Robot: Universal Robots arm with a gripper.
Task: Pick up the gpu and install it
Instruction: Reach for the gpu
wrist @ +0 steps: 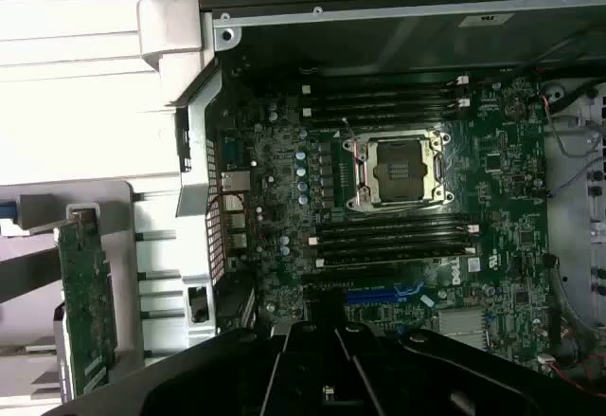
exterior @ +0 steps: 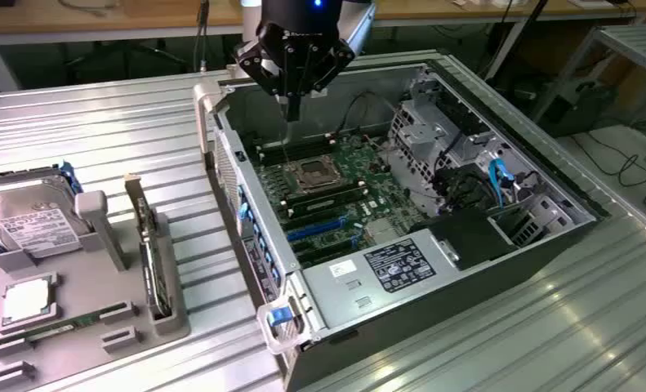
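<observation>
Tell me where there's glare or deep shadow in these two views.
Wrist view: the metal table beside the computer case is blown out white, the end effector a black silhouette. Exterior view: even light, soft sheen on the table, dimmer motherboard.

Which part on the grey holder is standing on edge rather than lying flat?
The gpu, upright in the slot of the grey holder nearest the computer case; the hard drive, processor and memory stick lie flat.
</observation>
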